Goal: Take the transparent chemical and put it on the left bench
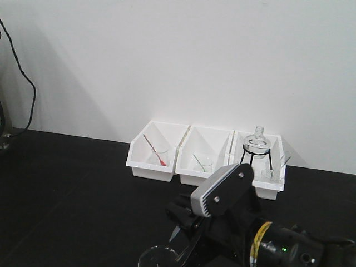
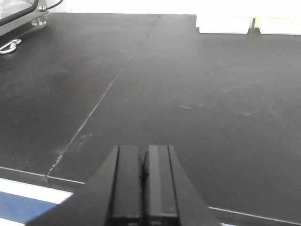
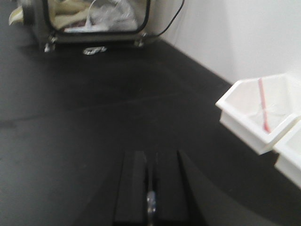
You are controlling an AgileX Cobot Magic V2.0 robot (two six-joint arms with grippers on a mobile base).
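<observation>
The transparent chemical (image 1: 157,257), a clear glass beaker, shows only as a round rim at the bottom edge of the front view, over the black left bench (image 1: 72,183). My right gripper (image 1: 179,245) is well above the bench, clear of that rim. In the right wrist view the right gripper (image 3: 150,153) is shut with nothing between its fingers. My left gripper (image 2: 145,149) is shut with nothing in it, low over bare black bench (image 2: 188,94); it does not show in the front view.
Three white bins (image 1: 206,158) stand in a row against the white wall. The left bin (image 3: 256,113) holds a small beaker with a red rod (image 1: 154,150), and the right one a round flask on a black tripod (image 1: 257,146). A metal-framed box (image 3: 94,19) stands far left.
</observation>
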